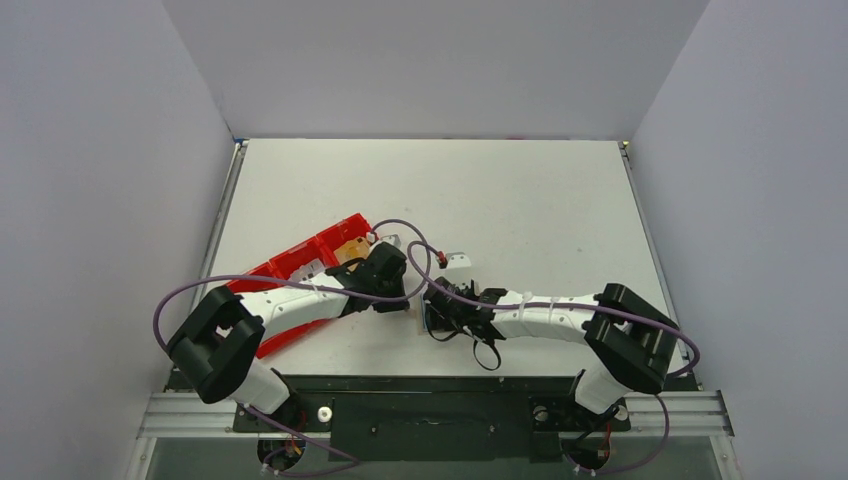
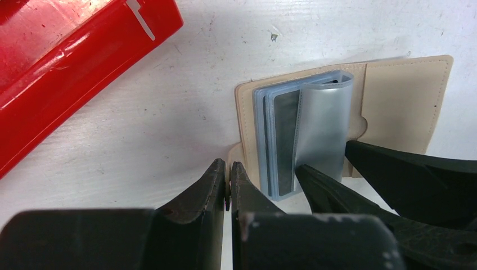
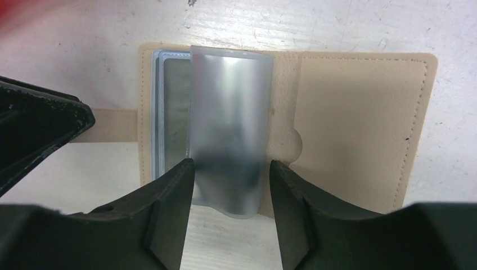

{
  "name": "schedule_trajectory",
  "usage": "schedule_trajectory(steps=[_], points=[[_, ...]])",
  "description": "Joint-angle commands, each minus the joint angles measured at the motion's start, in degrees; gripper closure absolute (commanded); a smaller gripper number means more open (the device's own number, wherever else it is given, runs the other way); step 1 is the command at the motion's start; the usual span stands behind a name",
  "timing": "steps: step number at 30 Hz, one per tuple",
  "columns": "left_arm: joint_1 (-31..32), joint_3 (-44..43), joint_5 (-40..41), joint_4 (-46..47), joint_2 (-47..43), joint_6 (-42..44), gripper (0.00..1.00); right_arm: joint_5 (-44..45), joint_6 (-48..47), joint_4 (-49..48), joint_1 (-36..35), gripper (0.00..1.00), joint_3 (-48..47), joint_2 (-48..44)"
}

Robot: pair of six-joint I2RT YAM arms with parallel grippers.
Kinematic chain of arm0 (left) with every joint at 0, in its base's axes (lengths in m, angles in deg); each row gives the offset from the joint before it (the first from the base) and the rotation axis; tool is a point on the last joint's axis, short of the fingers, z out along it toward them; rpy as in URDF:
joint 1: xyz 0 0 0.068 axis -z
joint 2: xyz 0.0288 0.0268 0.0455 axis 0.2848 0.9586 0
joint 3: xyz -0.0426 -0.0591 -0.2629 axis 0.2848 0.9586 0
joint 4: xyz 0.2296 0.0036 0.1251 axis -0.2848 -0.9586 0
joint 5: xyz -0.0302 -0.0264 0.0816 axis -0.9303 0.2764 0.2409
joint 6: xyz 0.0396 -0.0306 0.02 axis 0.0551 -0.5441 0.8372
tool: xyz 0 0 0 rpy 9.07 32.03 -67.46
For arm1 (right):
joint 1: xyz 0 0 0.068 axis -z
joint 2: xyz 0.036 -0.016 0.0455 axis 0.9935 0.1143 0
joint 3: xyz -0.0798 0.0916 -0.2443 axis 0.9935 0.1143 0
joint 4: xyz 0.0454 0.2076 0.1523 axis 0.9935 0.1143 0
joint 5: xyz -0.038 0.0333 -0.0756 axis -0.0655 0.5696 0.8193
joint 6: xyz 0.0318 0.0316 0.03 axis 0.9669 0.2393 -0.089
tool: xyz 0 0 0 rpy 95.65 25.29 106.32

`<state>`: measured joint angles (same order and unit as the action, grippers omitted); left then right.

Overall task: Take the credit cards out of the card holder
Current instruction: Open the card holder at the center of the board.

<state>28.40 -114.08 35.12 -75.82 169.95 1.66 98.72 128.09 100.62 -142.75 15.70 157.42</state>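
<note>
Currently the white desk [image 1: 520,200] carries a long red plastic tray [image 2: 67,62] at eight o'clock and, near six, the flat tan folding card holder [image 3: 360,124], lying open, its frosted plastic sleeves [image 3: 230,124] keeping the credit cards [image 2: 285,140]. I fear that closing the right jaws, now apart astride one sleeve and holding nothing, would grab sleeve, not card, and drag the holder. The left jaws pinch its tab. Both arms reach low and inward.

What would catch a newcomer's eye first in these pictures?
The tan card holder lies open on the table near the arms, a frosted plastic sleeve arching up from its stack. The right gripper straddles that sleeve, jaws apart, while the left gripper pinches the holder's tab. A bright red tray lies on the table's left side.
</note>
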Motion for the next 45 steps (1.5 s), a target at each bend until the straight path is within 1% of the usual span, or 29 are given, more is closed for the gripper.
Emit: schedule_trajectory(steps=[1,2,3,5,7,11,15,18,22,26,30,31,32,33,35,37,40,42,43,45], points=[[-0.62,0.23,-0.37,1.93,-1.82,-0.17,1.00,2.98,1.01,-0.09,-0.15,0.60,-0.21,-0.89],[-0.71,0.24,-0.37,1.84,-1.75,-0.02,1.00,2.99,1.23,-0.12,0.10,0.64,0.40,-1.36],[-0.73,0.25,-0.31,1.58,-1.69,0.07,1.00,2.89,1.33,-0.18,0.17,0.70,0.77,-1.85],[-0.79,0.32,0.05,1.05,-1.67,0.37,1.00,2.29,1.48,-0.44,0.51,0.76,1.60,-3.69],[-0.89,0.39,0.59,0.46,-1.69,0.65,1.00,0.89,1.70,-1.29,1.22,0.80,2.86,-5.11],[-1.28,0.49,1.22,-0.64,-1.56,1.31,1.00,-3.74,2.32,-4.50,3.89,0.85,6.06,-8.45],[-1.35,0.45,1.52,-1.32,-1.64,1.75,1.00,-9.42,3.72,-7.99,8.21,0.85,9.72,-10.91],[-1.34,0.39,1.71,-2.02,-1.80,2.10,1.00,-12.73,4.32,-9.73,9.64,0.79,11.28,-11.93],[-1.28,0.23,1.77,-2.47,-1.89,2.60,1.00,-13.40,4.72,-10.44,10.28,0.76,12.32,-11.97],[-1.25,-0.70,1.79,-3.26,-2.19,3.28,1.00,-13.29,5.38,-10.79,10.35,0.76,12.89,-11.61],[-1.16,-2.45,1.70,-4.98,-3.32,4.43,0.89,-12.26,5.85,-10.17,10.35,0.76,13.56,-12.75],[-1.13,-3.39,1.60,-5.58,-3.91,4.91,0.83,-12.10,5.94,-10.08,10.35,0.77,13.58,-12.96],[-0.95,-3.98,1.58,-5.91,-4.24,5.17,0.81,-11.80,5.92,-9.97,10.40,0.79,13.74,-13.42],[-0.89,-5.31,1.63,-6.84,-4.75,5.73,0.76,-11.69,5.93,-9.94,10.39,0.80,13.76,-13.60],[-0.41,-7.99,1.81,-8.44,-5.36,6.61,0.71,-11.59,5.86,-9.82,10.36,0.85,13.78,-13.73],[0.32,-10.74,1.93,-9.74,-5.68,7.52,0.67,-11.70,5.83,-9.96,10.35,0.87,13.79,-13.56],[1.39,-14.26,1.28,-10.31,-5.25,8.36,0.63,-11.84,5.99,-10.25,10.35,0.90,14.02,-13.64],[1.75,-16.56,0.47,-10.01,-3.78,8.54,0.62,-11.80,6.06,-10.52,10.35,0.91,14.25,-13.89],[1.78,-17.62,0.29,-9.52,-2.20,8.49,0.63,-11.75,6.12,-10.57,10.35,0.91,14.32,-13.92],[1.81,-18.79,-0.08,-8.26,0.88,8.28,0.66,-11.85,6.09,-10.79,10.35,0.92,14.50,-14.06]])
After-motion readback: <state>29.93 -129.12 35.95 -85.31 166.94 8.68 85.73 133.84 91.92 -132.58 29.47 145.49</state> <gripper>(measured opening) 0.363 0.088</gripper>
